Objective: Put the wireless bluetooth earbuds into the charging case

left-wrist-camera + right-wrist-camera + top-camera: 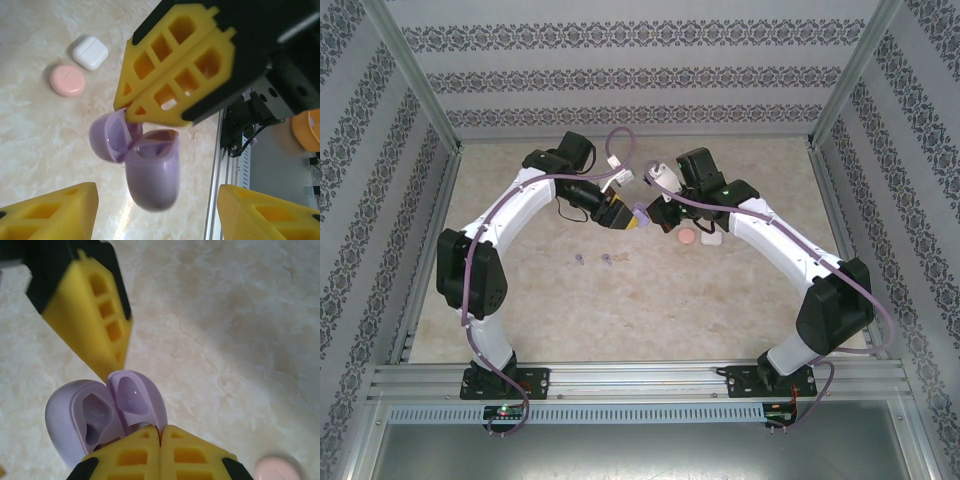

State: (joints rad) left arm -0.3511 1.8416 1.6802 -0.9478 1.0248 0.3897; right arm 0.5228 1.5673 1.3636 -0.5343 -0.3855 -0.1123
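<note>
Top view: right gripper (658,212) clamps the open purple charging case (641,213) at centre; best held steady while the left gripper (620,217) takes it over, the purple earbuds (581,260) lying at its 7 o'clock; left wrist: its fingers (55,212) gape wide, case glossy lilac; right wrist: lid up, wells look empty.

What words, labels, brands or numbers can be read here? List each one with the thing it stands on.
No text can be read in these views.
The purple charging case: plain, no marking.
The pink case and the white case: no print visible.
The yellow fingers: bare.
The wall pattern: ornament, not letters.
</note>
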